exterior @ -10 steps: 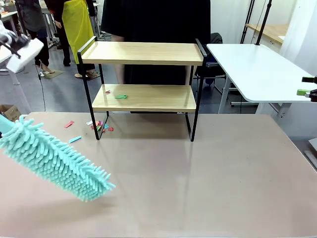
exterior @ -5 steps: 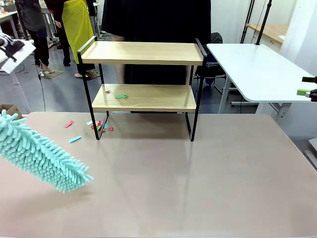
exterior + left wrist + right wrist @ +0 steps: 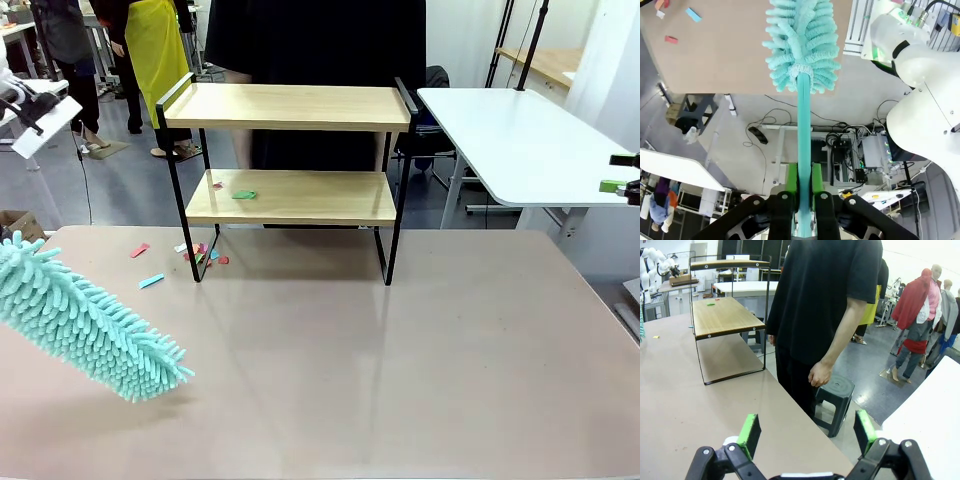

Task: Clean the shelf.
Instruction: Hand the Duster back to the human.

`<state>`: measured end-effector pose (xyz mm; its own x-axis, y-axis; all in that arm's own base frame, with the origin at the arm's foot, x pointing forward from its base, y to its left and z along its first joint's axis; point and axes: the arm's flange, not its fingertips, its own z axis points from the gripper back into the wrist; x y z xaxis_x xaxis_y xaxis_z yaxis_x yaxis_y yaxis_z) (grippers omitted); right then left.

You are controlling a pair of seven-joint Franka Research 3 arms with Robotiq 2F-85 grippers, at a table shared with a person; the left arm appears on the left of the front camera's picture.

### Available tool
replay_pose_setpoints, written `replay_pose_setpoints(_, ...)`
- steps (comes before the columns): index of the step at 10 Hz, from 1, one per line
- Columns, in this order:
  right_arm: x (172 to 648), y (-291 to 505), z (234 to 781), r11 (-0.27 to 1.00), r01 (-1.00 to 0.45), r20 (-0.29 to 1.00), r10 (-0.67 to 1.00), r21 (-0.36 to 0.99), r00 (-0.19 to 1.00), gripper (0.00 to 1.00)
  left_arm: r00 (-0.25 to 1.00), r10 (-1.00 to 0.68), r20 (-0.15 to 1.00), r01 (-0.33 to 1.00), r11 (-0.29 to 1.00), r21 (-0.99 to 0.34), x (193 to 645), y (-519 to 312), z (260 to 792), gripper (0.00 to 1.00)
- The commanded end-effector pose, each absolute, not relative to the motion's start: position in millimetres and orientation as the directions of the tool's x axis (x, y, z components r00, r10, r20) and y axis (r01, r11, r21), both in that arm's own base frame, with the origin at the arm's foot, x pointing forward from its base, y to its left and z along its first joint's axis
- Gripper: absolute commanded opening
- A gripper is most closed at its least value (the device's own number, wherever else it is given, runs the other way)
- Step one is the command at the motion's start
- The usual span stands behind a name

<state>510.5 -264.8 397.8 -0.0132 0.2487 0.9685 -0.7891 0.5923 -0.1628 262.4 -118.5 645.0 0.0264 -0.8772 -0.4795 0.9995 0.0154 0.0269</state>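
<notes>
The shelf (image 3: 290,107) stands at the far middle of the beige table, and it also appears in the right wrist view (image 3: 722,320). A green paper scrap (image 3: 244,194) and a small pink one lie on its lower board. More coloured scraps (image 3: 200,253) lie on the table by its left leg. A fluffy teal duster (image 3: 85,325) hangs tilted over the table's left side, apart from the shelf. My left gripper (image 3: 804,182) is shut on the duster's teal handle (image 3: 804,130). My right gripper (image 3: 807,432) is open and holds nothing, out past the table's far right corner.
A person in black (image 3: 310,40) stands right behind the shelf, one hand (image 3: 820,374) hanging at their side. A white table (image 3: 520,140) stands at the back right. A dark stool (image 3: 836,389) sits on the floor beside the person. The table's front and right areas are bare.
The duster has drawn back to the left, away from the table's middle, then settled slightly lower. The right gripper has not moved.
</notes>
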Motion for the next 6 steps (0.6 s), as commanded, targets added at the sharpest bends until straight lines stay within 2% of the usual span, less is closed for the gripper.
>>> replay_pose_setpoints(1, 510.3, -260.5, 404.1, 0.599, -0.784, 0.965, 0.263, -0.159, 0.005, 1.0, 0.024, -0.883, -0.469, 1.0, 0.015, 0.023, 260.6, -117.4, 645.3, 0.13)
replay_pose_setpoints(6, 510.3, -260.5, 404.1, 0.599, -0.784, 0.965, 0.263, -0.159, 0.005, 1.0, 0.024, -0.883, -0.469, 1.0, 0.015, 0.023, 260.6, -117.4, 645.3, 0.13)
